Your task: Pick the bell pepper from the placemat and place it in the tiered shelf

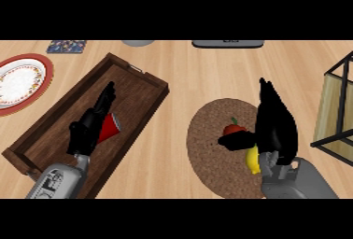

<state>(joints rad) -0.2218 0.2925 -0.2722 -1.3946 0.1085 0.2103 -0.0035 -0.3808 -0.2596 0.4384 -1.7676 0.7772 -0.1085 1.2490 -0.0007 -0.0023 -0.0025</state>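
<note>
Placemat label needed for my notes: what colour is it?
The placemat is brown, with a woven look; the head view shows it.

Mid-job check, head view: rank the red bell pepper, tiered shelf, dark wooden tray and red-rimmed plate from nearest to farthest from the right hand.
1. Red bell pepper, on the round brown placemat, beside the right hand at its thumb.
2. Tiered shelf, at the right edge.
3. Dark wooden tray, left of centre.
4. Red-rimmed plate, far left.
</note>
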